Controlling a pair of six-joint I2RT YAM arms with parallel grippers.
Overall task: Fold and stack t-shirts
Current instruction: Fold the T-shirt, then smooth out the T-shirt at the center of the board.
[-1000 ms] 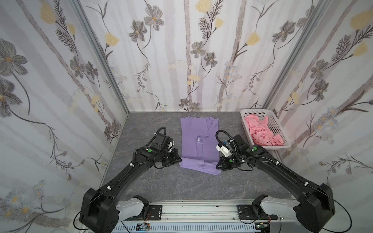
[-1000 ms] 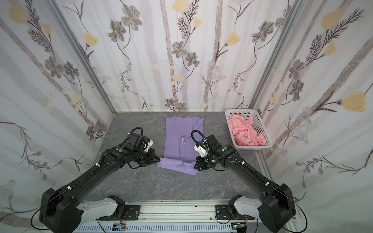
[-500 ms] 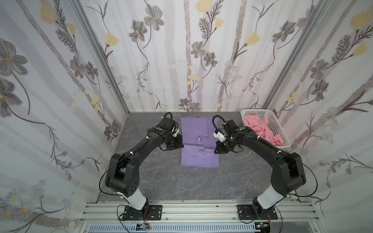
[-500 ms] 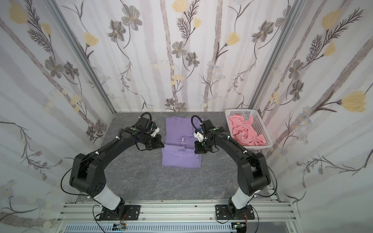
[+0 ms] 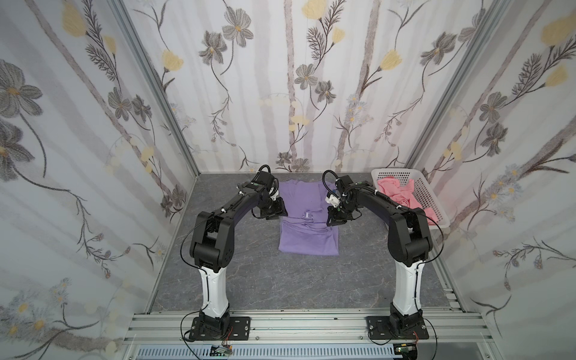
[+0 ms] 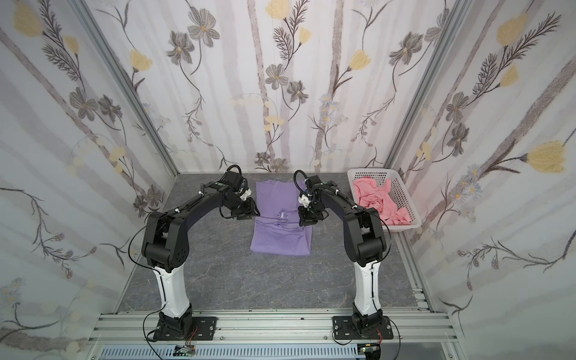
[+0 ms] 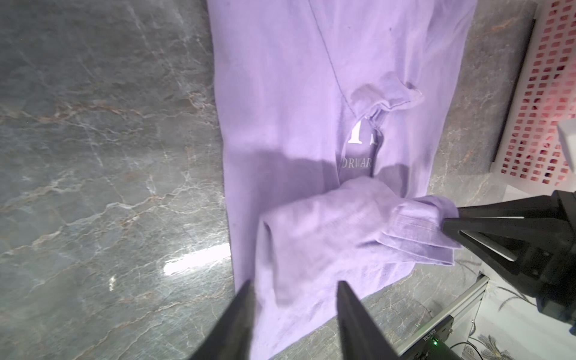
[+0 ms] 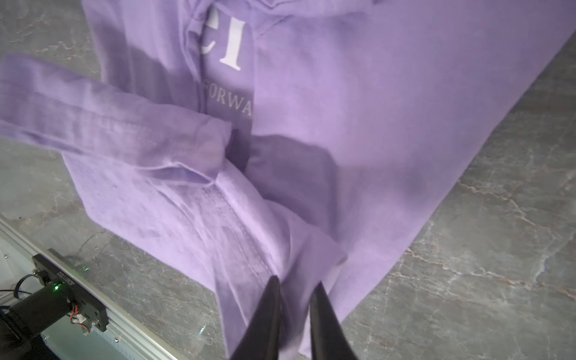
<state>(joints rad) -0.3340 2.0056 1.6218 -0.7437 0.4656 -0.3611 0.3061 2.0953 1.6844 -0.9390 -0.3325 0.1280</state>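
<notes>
- The left gripper (image 7: 294, 283) is partly open and still opening. Its two black fingers are spread above the left edge of the purple cloth and hold nothing.
- The right gripper (image 8: 296, 280) has its fingers only a narrow gap apart, with purple cloth in that gap. Whether it pinches the cloth cannot be told.
- In the left wrist view, the right gripper's tips touch a thick, doubled hem corner that sits raised above the layer beneath.
- The large lavender-purple short-sleeved cotton t-shirt (image 5: 308, 243) lies between the two grippers, left gripper (image 5: 276, 212) at its left edge and right gripper (image 5: 333, 219) at its right edge. Both top views show this.
- The shirt's near part is doubled over. Its hem runs across the shirt roughly from one gripper to the other, and the far part reaches toward the back wall.
- White chest lettering (image 8: 230, 40) shows through a gap in the cloth just beyond that hem.
- The shirt rests on the grey marbled tabletop (image 5: 249, 274), in the middle and toward the far side.
- A white perforated plastic basket (image 5: 431, 199) stands in the far right corner, to the right of the right arm.
- A crumpled salmon-pink garment (image 5: 402, 194) lies inside the basket.
</notes>
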